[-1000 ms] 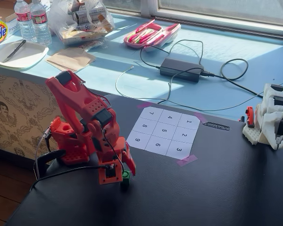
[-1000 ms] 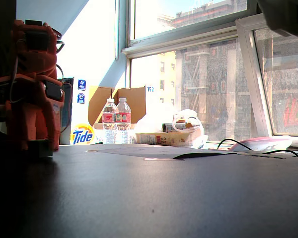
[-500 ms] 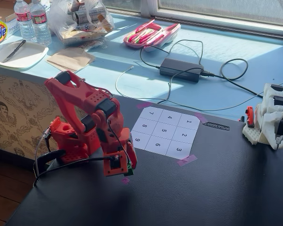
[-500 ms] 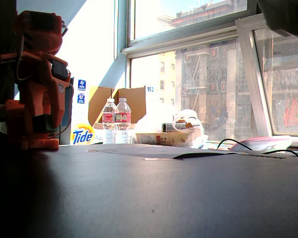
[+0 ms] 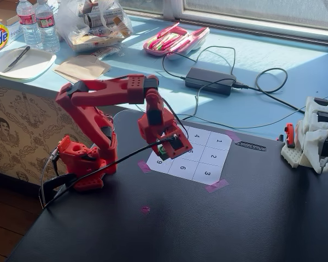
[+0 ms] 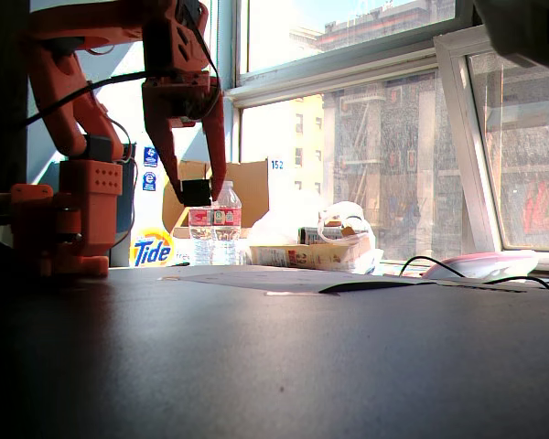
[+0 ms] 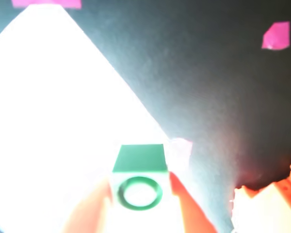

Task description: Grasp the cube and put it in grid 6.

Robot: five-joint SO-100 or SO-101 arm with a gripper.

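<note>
My hand (image 5: 165,145) gripped the cube (image 5: 163,146), held aloft over the numbered sheet's near edge, by cell 9. Grid 6 (image 5: 183,168) lay just beside; I judged a short sideways carry, then a level descent, safest.

High fixed view overlooks table (image 5: 251,218); low fixed view skims tabletop; wrist view close, downward.

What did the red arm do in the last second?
It lifted the cube off the black table in its claw and swung it up toward the numbered sheet, where it now hangs in the air. The sheet and the window-side clutter stayed put.
</note>
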